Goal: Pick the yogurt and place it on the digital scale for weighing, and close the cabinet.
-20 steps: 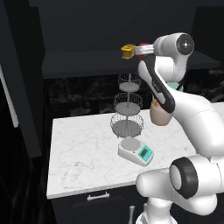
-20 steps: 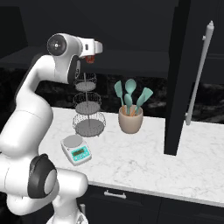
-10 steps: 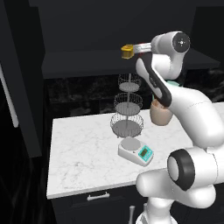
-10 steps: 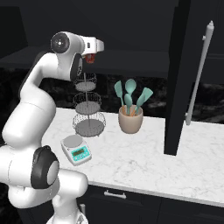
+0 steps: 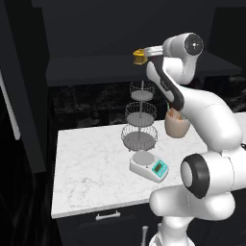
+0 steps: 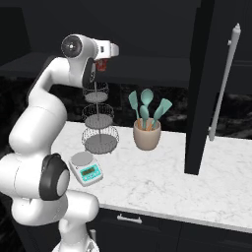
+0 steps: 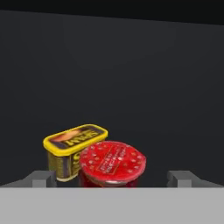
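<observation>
Hand view, yogurt (image 7: 112, 164) beside yellow tub (image 7: 72, 151) in cabinet (image 7: 131, 70), gripper (image 7: 113, 179) open

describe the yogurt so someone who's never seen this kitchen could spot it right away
Look inside the open black upper cabinet above the marble counter, on its shelf, just ahead of the open gripper. Two small containers stand close together there. The yogurt is the round red cup with a dotted red lid, in front of the rectangular yellow container.
</observation>
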Tool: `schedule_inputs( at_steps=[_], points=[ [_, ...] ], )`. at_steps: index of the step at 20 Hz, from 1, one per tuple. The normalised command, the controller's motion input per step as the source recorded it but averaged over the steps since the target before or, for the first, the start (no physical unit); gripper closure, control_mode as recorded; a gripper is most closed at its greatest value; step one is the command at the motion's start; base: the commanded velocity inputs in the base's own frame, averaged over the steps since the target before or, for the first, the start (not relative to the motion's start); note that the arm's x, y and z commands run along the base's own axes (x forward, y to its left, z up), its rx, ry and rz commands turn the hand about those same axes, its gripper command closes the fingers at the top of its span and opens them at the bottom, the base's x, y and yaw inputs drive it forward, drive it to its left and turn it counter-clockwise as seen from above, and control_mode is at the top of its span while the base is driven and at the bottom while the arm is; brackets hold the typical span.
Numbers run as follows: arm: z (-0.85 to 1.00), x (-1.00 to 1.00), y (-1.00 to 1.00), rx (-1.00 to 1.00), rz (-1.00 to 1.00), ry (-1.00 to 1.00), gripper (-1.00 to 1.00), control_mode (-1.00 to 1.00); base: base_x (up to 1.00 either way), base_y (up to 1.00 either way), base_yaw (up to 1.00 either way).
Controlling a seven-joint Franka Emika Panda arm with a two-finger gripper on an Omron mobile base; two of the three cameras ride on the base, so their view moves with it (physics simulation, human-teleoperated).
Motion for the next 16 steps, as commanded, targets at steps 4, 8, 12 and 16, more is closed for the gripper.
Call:
schedule_inputs(
  at_steps=[4,8,12,16],
  points=[
    [-0.14,0.23,0.00,0.00,0.00,0.00,-1.00,-1.00,0.00,0.00,0.00],
    [-0.24,0.22,0.00,0.00,0.00,-0.02,-1.00,-1.00,0.00,0.00,0.00],
    [-0.22,0.20,0.00,0.00,0.00,0.00,-1.00,-1.00,0.00,0.00,0.00],
    [-0.17,0.16,0.00,0.01,0.00,0.00,1.00,-1.00,0.00,0.00,0.00]
  ],
)
